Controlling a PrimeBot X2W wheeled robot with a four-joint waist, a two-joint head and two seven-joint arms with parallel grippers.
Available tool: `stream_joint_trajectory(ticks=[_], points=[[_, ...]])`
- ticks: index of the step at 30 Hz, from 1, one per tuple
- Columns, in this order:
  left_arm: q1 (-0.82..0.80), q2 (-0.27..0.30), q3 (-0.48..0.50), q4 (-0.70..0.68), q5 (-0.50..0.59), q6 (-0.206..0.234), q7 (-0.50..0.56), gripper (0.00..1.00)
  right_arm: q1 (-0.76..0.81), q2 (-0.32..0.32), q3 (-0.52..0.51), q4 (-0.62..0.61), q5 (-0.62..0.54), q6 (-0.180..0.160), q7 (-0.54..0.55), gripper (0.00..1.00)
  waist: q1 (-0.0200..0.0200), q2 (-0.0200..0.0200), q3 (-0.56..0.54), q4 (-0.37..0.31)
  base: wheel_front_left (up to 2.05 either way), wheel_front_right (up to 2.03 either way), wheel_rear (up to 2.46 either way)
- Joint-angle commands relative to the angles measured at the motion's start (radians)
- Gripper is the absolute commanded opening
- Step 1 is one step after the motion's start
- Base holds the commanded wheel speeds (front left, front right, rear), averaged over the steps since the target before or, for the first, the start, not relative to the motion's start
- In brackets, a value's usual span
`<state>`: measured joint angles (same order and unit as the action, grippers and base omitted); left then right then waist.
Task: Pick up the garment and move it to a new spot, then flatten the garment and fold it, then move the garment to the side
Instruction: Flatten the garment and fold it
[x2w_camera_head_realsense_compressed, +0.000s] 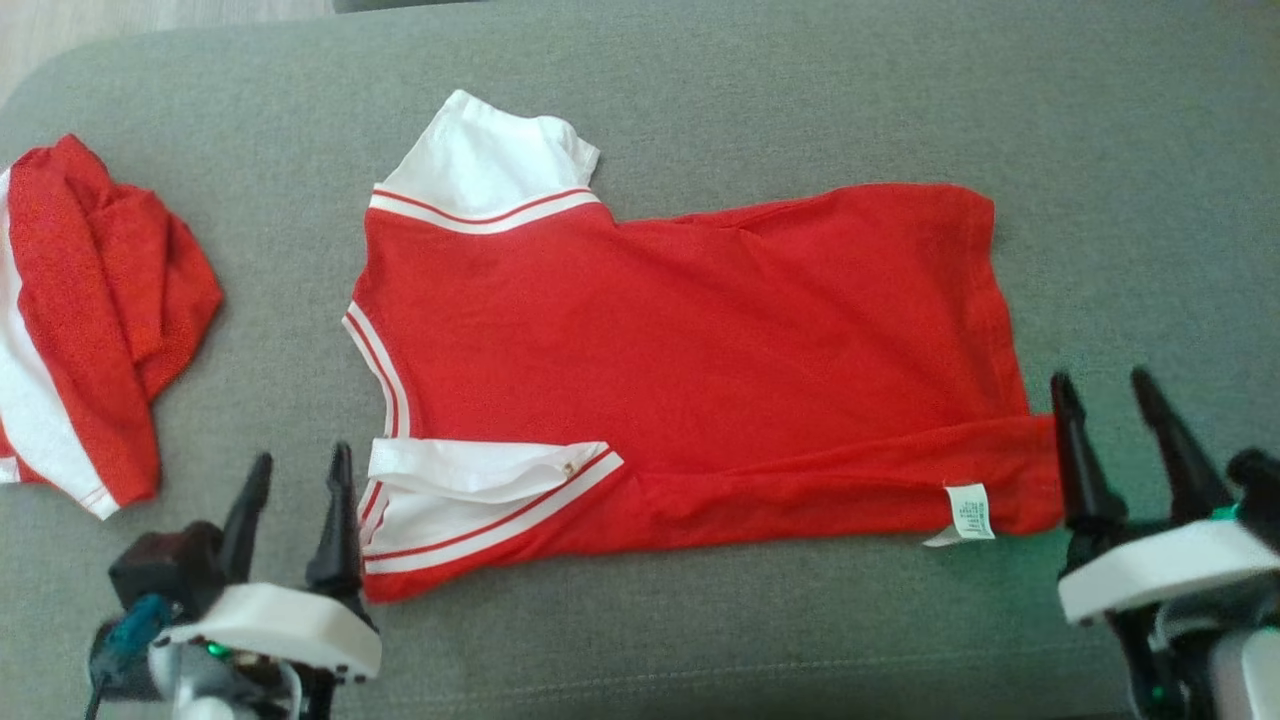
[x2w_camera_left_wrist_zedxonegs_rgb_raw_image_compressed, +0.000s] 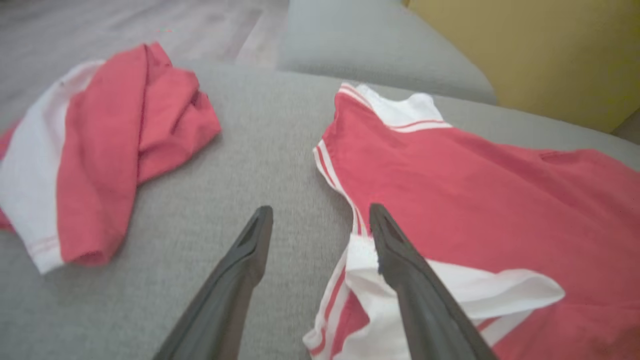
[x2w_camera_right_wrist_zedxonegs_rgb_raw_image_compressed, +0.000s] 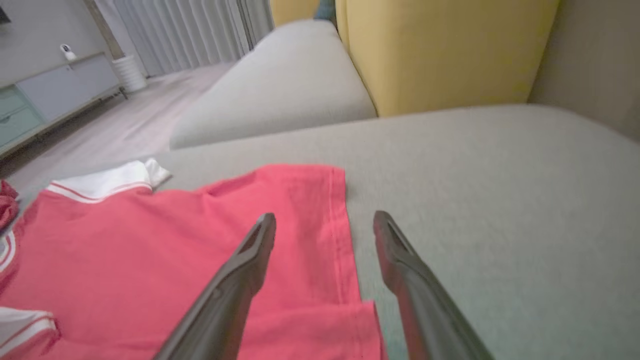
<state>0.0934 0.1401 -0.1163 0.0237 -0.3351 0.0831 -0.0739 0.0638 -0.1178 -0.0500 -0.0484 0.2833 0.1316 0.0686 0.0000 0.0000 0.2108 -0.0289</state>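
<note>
The red shirt (x2w_camera_head_realsense_compressed: 680, 370) lies flat on the grey sofa (x2w_camera_head_realsense_compressed: 700, 650), its near edge folded over itself. Left of the shirt, a crumpled red garment (x2w_camera_head_realsense_compressed: 90, 310) is cut off at the head view's edge. The right wrist view adds a yellow cushion (x2w_camera_right_wrist_zedxonegs_rgb_raw_image_compressed: 440, 50) beyond the shirt. The left fingers (x2w_camera_head_realsense_compressed: 337, 530) and right fingers (x2w_camera_head_realsense_compressed: 1078, 470) stand spread and empty beside it.

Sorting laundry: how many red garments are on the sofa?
2. The spread garment lies in the middle; the bunched garment sits at the robot's far left. Nothing looks hidden.
</note>
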Motion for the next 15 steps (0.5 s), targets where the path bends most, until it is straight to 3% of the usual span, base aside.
stream_joint_trajectory(ticks=[1,8,15], points=[[-0.041,0.02,0.036,-0.044,0.016,0.008,-0.021,1.0,-0.034,-0.029,0.021,-0.05,-0.011,-0.001,-0.014,1.0,0.0,0.0,-0.002,0.0,0.0,0.0,0.0],[-0.092,0.036,0.02,-0.115,0.077,0.033,-0.06,1.0,-0.075,-0.038,0.049,-0.181,-0.049,-0.001,-0.019,1.0,0.0,0.0,-0.027,0.002,0.0,0.0,0.0],[-0.105,0.045,0.006,-0.133,0.09,0.04,-0.041,1.0,-0.076,-0.028,0.064,-0.209,-0.046,-0.001,0.002,1.0,0.0,0.0,-0.033,0.0,0.0,0.0,0.0]])
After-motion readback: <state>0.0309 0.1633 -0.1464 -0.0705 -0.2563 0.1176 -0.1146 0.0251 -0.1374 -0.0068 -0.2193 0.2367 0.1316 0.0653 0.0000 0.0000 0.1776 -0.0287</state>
